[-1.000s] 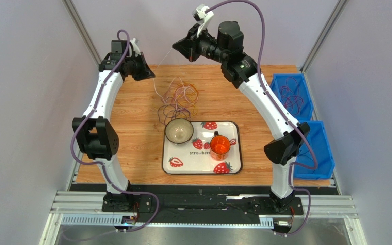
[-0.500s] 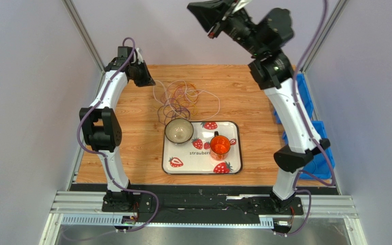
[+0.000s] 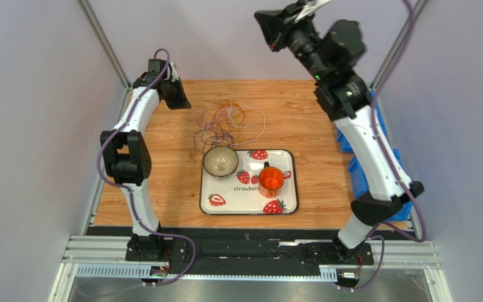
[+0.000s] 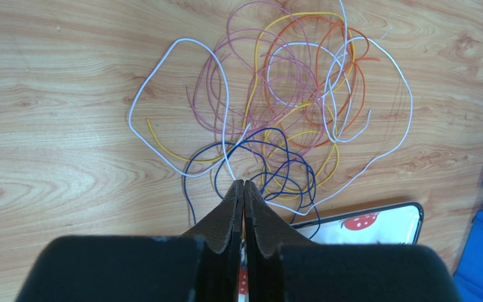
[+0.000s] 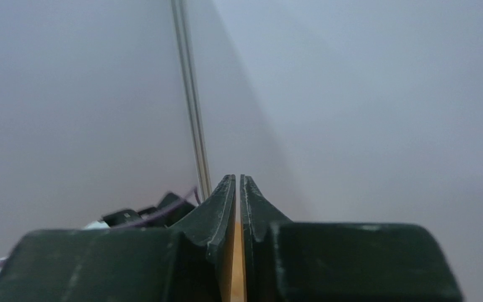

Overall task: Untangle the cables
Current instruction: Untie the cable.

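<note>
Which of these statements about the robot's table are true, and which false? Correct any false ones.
The cables lie tangled on the wooden table. True.
The bowl sits directly on the wood. False: it sits on the tray.
The right gripper is down among the cables. False: it is raised high, facing the wall.
The left gripper is shut. True.
The orange cup stands on the tray. True.
</note>
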Controlling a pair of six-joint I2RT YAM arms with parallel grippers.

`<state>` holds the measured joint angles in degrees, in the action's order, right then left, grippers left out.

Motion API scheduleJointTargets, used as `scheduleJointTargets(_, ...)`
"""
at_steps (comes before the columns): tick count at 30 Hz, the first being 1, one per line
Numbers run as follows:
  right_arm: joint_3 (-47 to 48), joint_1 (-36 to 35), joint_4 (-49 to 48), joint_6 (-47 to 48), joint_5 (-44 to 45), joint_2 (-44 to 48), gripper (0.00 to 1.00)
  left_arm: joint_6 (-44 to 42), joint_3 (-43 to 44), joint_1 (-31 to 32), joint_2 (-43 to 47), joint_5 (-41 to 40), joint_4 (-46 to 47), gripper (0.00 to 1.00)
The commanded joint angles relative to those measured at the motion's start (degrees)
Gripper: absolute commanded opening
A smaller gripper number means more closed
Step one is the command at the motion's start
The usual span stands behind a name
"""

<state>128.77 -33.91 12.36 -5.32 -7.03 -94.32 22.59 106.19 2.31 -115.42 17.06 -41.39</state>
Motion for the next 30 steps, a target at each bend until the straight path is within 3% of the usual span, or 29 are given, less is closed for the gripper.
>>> scheduleJointTargets(1,-3.09,3.41,18.36,-9.24,11.50,-7.62,0.17,-1.14,0.94,0.42,1.59,-0.36,-0.71,0.17)
scheduleJointTargets(3,-3.09,5.69,22.34,-14.16,11.60,-9.99,0.22,-1.41,0.77,0.68,2.38,-0.53,-0.80,0.26)
scheduleJointTargets(4,-3.09,6.57,25.14,-15.41,11.25,-12.00,0.30,-1.49,0.60,0.77,3.52,-0.71,-0.63,0.34)
scheduleJointTargets(7,-3.96,8.86,29.20,-19.19,9.67,-15.35,0.43,-1.50,-0.63,1.03,6.07,-0.89,-0.01,0.44)
scheduleJointTargets(13,-5.82,10.44,32.71,-20.25,9.67,-21.59,0.57,-1.41,-1.16,1.12,8.19,-0.80,0.25,0.46)
scheduleJointTargets(30,1.74,12.20,33.87,-20.25,4.92,-41.72,0.58,-1.67,-1.07,1.12,10.47,-1.50,-0.10,0.46)
